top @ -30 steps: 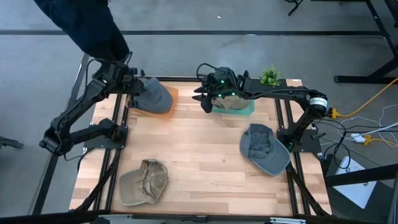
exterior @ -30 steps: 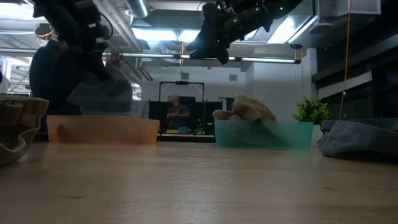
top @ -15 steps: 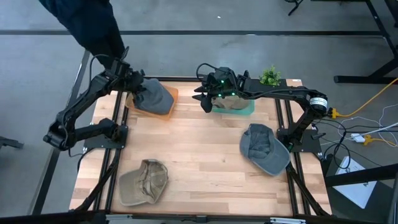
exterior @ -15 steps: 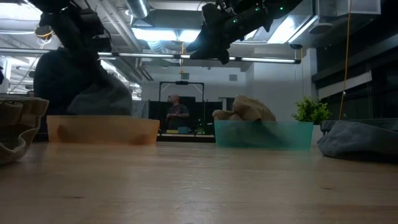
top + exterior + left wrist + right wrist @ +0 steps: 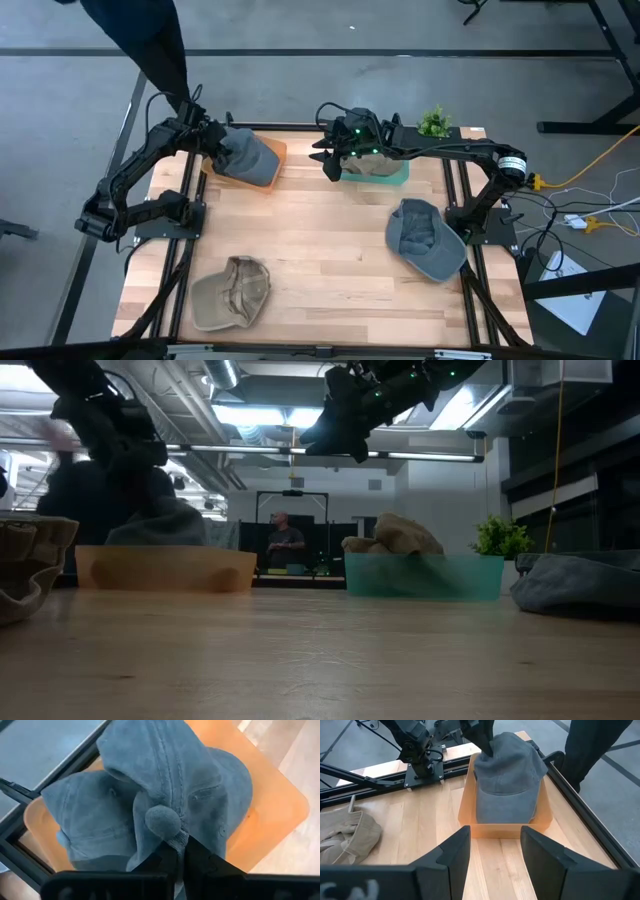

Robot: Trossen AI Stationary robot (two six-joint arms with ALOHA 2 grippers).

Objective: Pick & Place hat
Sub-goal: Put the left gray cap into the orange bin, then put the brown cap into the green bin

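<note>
**A:** Hat first: where are you seeing it sitting?

**B:** You are looking at a grey-blue soft fabric cap (image 5: 246, 157) that is resting in the translucent orange plastic bin (image 5: 272, 172) at the far left of the pale wooden table (image 5: 320, 250). In the left wrist view the cap (image 5: 170, 795) is bunching up over the bin (image 5: 270, 805), with its crown button just ahead of the fingers.

**A:** And what is your left claw doing?

**B:** Your left gripper (image 5: 213, 140) is hanging over the bin's far edge, and its fingers (image 5: 172, 862) are pressing together on a fold of the cap. In the right wrist view it (image 5: 482, 737) is pinching the cap's (image 5: 507, 770) top from above.

**A:** What about the right one?

**B:** Your right gripper (image 5: 327, 160) is hovering in the air beside the teal plastic bin (image 5: 392, 175), which is holding a tan crumpled cap (image 5: 372, 166). Its fingers (image 5: 452, 852) are standing apart and are gripping nothing. In the low view it (image 5: 335, 435) is hanging well above the teal bin (image 5: 425, 575).

**A:** What else are you seeing on the table?

**B:** A second grey-blue cap (image 5: 425, 238) is lying near the right edge, and a tan cap (image 5: 232, 292) is lying upside down at the near left. A small green plant (image 5: 434, 123) is standing beyond the teal bin. A person in dark clothing (image 5: 145, 40) is standing beside the table's far left corner.
</note>
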